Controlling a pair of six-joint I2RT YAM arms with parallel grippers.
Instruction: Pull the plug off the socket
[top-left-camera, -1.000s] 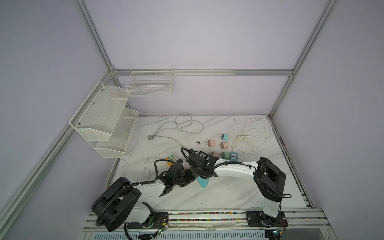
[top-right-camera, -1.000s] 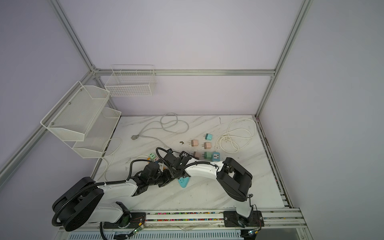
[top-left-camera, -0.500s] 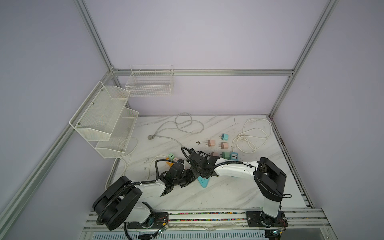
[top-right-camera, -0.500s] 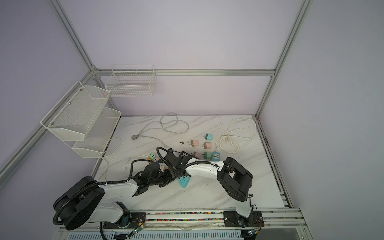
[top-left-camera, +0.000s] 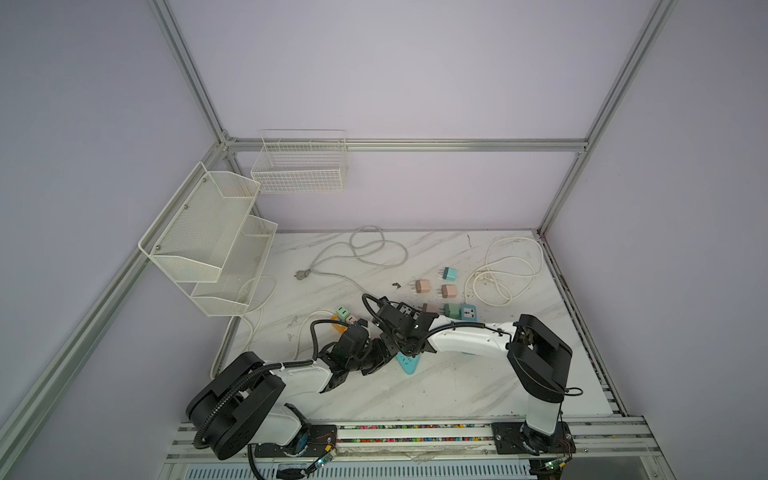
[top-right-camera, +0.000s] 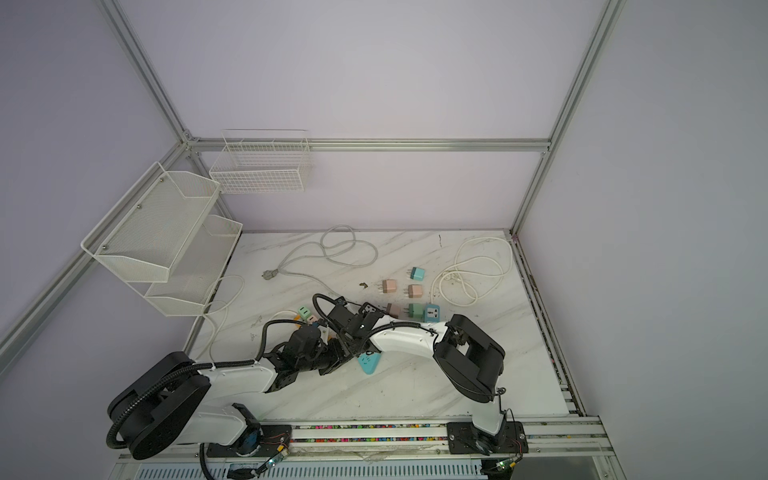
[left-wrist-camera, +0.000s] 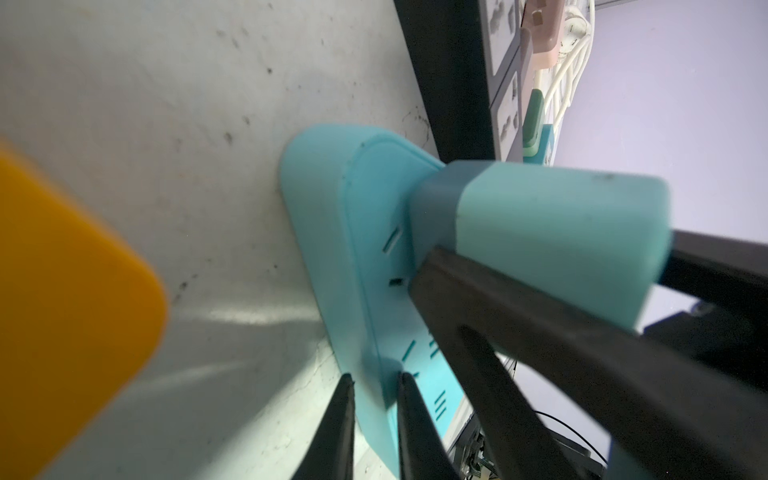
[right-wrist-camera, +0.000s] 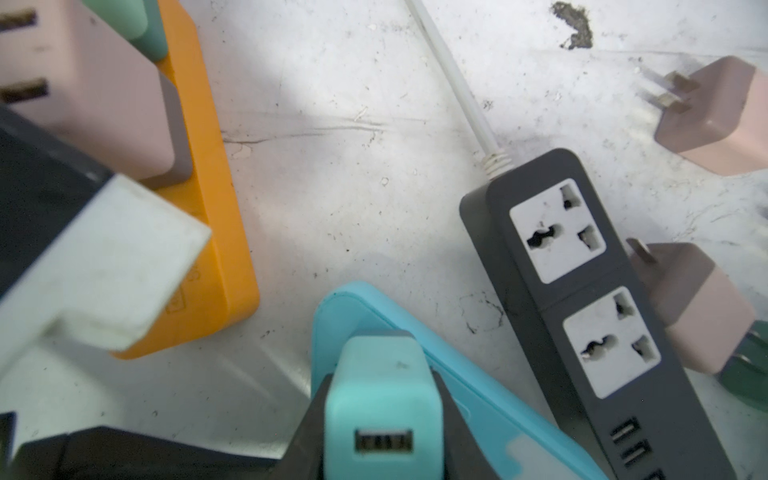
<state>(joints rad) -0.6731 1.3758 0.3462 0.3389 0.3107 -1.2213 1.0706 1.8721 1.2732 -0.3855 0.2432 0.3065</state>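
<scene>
On the tabletop (top-left-camera: 415, 399), the nearest power strip (top-left-camera: 408, 366) is lying at the middle front. A USB charger (right-wrist-camera: 382, 374) is standing plugged into it, with the jaws of the right gripper (right-wrist-camera: 383, 415) sitting on either side of it. The left gripper (left-wrist-camera: 374, 399) is straddling that strip's edge from the left. A second power strip (right-wrist-camera: 212, 208) is lying behind and to the left, carrying two adapters (top-left-camera: 341, 312). A third power strip (right-wrist-camera: 582, 291) is lying behind the nearest one. Three loose chargers (top-left-camera: 449, 291) are lying farther back, with a coiled cable (top-left-camera: 507, 270) lying to their right.
</scene>
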